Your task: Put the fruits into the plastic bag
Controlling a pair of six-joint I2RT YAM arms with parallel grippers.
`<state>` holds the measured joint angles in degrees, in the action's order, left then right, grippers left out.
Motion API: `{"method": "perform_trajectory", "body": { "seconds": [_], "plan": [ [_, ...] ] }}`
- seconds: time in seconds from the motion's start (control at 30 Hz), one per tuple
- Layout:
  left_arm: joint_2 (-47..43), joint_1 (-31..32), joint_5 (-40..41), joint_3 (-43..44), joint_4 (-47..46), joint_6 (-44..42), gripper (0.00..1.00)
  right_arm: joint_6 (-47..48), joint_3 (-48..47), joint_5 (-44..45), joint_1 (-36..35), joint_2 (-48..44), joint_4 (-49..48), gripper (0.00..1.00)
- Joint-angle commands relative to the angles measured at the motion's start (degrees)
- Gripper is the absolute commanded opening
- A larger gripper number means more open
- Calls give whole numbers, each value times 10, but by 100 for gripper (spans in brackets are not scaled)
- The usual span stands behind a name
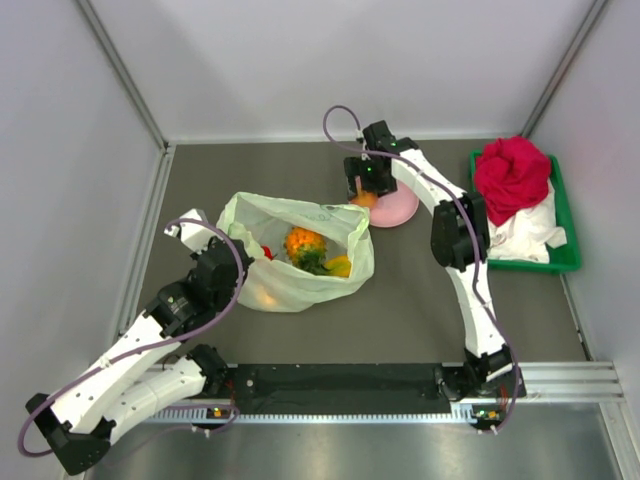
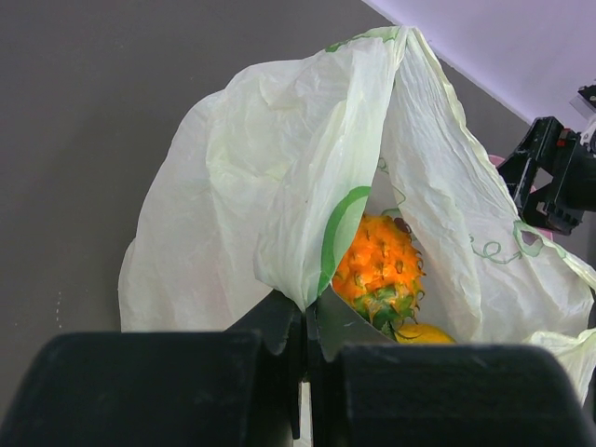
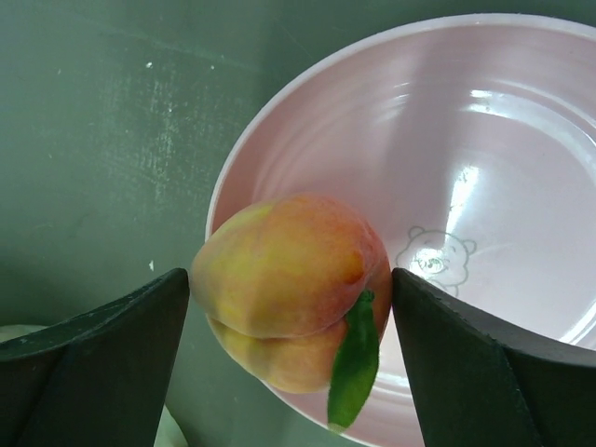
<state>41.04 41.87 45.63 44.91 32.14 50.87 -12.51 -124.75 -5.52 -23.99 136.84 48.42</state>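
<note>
Your right pincer has a peach between both open fingers, over the pink plate's rim. Your left pincer is clamped on the plastic bag's rim. A pineapple and a yellow fruit sit inside. The bag lies on the bench.

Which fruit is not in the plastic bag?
The orange-yellow peach in the right gripper, at the pink plate. The pineapple, yellow fruit and red fruit lie inside the plastic bag.

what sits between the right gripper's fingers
an orange-yellow fruit with a green leaf, above the pink plate near its rim, seen in the right wrist view
</note>
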Motion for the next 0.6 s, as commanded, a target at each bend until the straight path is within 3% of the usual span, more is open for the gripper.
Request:
{"method": "perform_trajectory", "body": {
  "seconds": [0.0, 0.2, 0.43, 0.57],
  "plan": [
    [-1, -3, -3, 5, -16, -6, 0, -8, -21, -14, -5, 17, -7, 88],
    [-3, -4, -2, 4, -17, -7, 0, -3, 2, -9, -5, 14, -14, 86],
    [-10, -5, 3, 4, -12, -6, 0, -1, 7, -20, -4, 3, -15, 55],
    [-17, -5, 5, 4, -11, -7, 0, 2, 15, -24, 6, -24, -17, 48]
  ]
}}
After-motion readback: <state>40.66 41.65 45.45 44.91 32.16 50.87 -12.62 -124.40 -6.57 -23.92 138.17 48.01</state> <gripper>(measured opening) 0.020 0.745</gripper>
